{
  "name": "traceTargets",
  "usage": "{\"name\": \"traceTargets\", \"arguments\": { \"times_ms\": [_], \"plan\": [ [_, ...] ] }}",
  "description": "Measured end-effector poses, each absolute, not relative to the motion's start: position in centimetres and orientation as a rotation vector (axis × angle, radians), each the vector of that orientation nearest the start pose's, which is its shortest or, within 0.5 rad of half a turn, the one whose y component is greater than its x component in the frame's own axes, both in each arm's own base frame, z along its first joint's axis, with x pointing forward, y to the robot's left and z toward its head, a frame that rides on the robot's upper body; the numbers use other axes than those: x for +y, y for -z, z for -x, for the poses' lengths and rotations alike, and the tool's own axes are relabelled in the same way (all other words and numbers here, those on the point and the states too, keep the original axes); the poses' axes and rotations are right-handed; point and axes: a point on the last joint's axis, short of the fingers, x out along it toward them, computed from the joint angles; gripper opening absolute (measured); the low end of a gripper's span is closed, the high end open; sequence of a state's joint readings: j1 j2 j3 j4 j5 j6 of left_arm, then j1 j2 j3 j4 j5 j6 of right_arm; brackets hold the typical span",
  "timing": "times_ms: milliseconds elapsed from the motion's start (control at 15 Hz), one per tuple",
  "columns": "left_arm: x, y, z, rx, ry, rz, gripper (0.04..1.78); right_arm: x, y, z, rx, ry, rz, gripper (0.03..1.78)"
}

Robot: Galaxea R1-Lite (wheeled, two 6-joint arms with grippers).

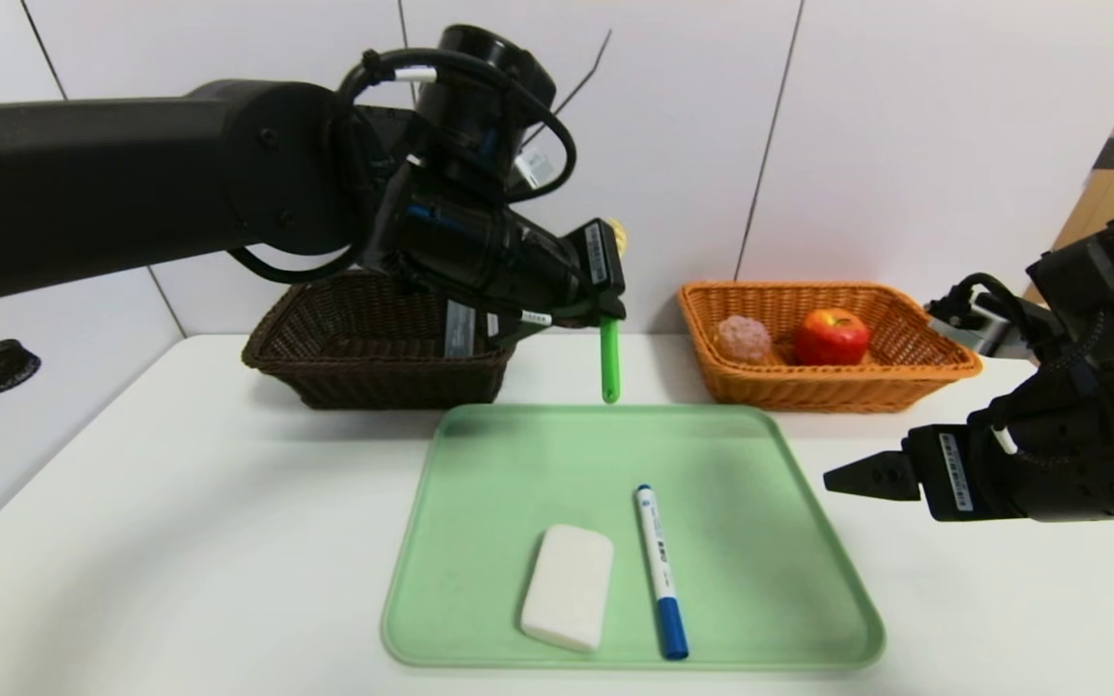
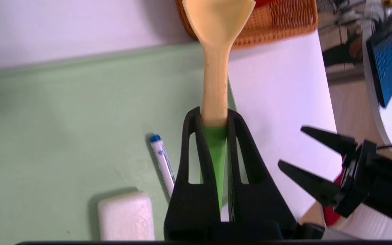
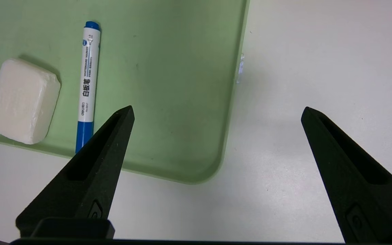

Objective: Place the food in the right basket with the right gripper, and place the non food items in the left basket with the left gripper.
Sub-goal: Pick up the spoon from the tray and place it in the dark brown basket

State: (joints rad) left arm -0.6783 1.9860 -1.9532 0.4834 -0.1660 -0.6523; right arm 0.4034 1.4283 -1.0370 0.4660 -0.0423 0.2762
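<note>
Two baskets sit at the far edge of a white counter [image 1: 180, 522] backed by white wall panels.
Left tool [image 2: 215, 117], clamped on the fork [image 2: 215, 61], hangs between dark basket [image 1: 373, 343] and green tray [image 1: 760, 541]. Bar [image 1: 569, 586] and marker [image 1: 660, 584], printed "WHITEBOARD MARKER", lie near the tray's front edge. Apple [image 1: 831, 335] and bun [image 1: 744, 338] rest in the orange basket [image 1: 837, 387]. Right tool [image 3: 216, 112] gapes empty over the tray's front right corner.

White panelled wall [image 1: 905, 145] behind a white table [image 1: 180, 541].
</note>
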Motion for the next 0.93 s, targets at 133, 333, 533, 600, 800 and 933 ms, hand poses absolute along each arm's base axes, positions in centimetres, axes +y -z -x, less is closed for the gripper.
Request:
{"name": "traceTargets", "arguments": {
  "times_ms": [133, 333, 533, 600, 800, 933],
  "plan": [
    [-23.3, -30.2, -30.5, 0.663, 0.504, 0.475, 0.13, 8.4, -22.2, -19.8, 0.878, -0.220, -0.066, 1.70],
    [-20.0, -30.2, -32.6, 0.584, 0.250, 0.535, 0.13, 8.4, -22.3, -19.9, 0.876, -0.221, -0.064, 1.70],
    [-16.0, -29.6, -35.1, 0.560, 0.087, 0.613, 0.13, 8.5, -22.3, -20.0, 0.877, -0.222, -0.060, 1.70],
    [-14.6, -29.3, -35.9, 0.555, 0.040, 0.645, 0.13, 8.5, -22.3, -20.0, 0.877, -0.221, -0.061, 1.70],
    [-11.7, -27.7, -38.3, 0.558, -0.074, 0.703, 0.13, 8.5, -22.2, -20.0, 0.878, -0.224, -0.058, 1.70],
    [-10.6, -26.3, -39.6, 0.572, -0.128, 0.722, 0.13, 8.6, -22.2, -19.9, 0.879, -0.225, -0.056, 1.70]
  ]
}}
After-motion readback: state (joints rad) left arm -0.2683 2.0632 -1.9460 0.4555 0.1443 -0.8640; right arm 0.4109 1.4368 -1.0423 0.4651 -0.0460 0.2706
